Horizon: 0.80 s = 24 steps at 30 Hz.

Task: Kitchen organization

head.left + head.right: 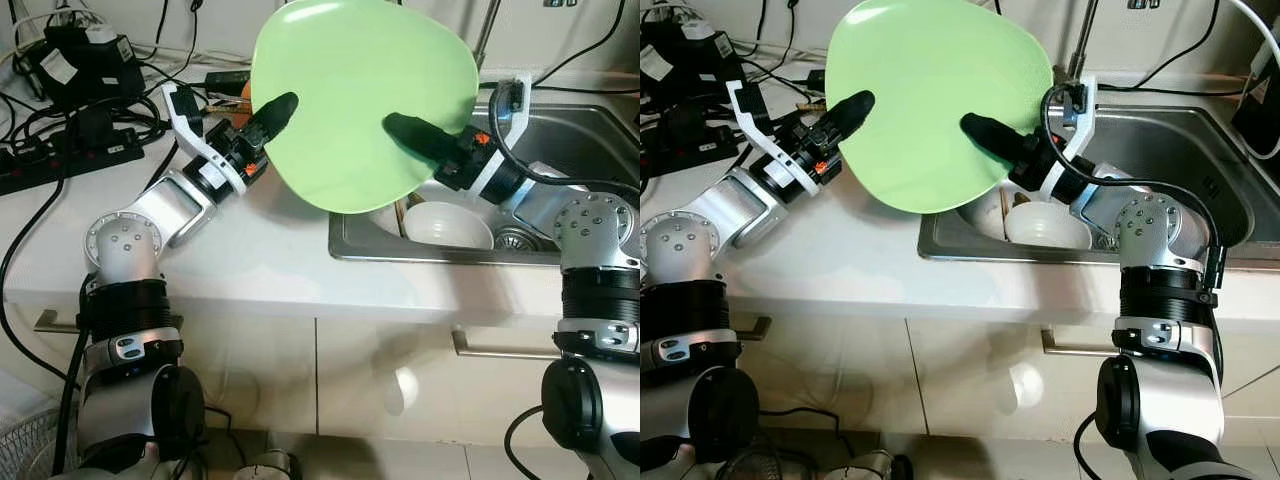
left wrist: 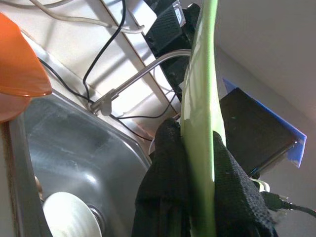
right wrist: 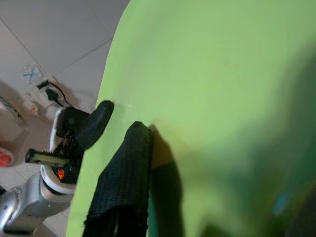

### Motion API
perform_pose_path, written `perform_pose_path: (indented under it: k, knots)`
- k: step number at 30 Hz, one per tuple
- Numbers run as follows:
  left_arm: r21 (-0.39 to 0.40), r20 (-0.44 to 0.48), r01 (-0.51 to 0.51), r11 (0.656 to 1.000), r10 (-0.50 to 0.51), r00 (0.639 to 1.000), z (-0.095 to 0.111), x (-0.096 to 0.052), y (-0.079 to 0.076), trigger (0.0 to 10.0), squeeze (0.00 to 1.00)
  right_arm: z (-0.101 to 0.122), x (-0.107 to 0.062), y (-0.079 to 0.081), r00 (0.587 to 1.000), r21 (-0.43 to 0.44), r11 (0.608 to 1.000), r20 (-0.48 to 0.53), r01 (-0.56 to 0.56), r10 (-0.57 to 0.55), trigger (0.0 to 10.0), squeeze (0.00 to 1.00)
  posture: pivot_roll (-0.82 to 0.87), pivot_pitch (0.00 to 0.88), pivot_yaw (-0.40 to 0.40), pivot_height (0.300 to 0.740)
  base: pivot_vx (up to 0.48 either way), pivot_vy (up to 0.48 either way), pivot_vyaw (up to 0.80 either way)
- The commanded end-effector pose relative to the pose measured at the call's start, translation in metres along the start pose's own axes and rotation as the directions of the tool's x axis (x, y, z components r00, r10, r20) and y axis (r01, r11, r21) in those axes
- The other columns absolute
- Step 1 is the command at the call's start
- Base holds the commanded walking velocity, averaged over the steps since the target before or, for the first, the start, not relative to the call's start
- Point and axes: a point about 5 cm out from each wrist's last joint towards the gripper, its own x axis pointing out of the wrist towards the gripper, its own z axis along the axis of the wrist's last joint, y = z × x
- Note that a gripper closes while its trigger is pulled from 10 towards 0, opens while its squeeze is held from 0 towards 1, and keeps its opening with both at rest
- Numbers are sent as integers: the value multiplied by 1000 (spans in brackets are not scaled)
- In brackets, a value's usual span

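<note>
A green plate (image 1: 365, 95) is held upright above the sink (image 1: 560, 140), clamped at its left rim by the left gripper (image 1: 272, 110), the right gripper (image 1: 408, 128) open at its right side; seemingly mid-handover.

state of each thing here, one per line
large light green plate: lifted off the counter, tilted up, gripped at the left edge only
left gripper: shut on the plate's left rim
right gripper: open at the plate's right side
white ceramic bowl: upright in the steel sink
</note>
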Motion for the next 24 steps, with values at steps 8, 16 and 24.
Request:
perform_pose_path:
  k: [8,16,24]
  knots:
    - [19,-63,29,999,-28,998,-5,10,-6,1529,0,7,3,3,1000,-47,999,25,14,-13,0,0,62,49,87,740,0,0,0]
    - [37,-50,-22,999,24,998,-3,10,3,10000,1000,17,1,-8,987,-37,993,112,116,-111,0,0,60,44,78,740,0,0,0]
    - [49,-52,-35,998,37,998,-2,6,6,10000,1000,43,-10,-18,938,-7,973,266,231,-221,0,0,56,52,72,740,0,0,0]
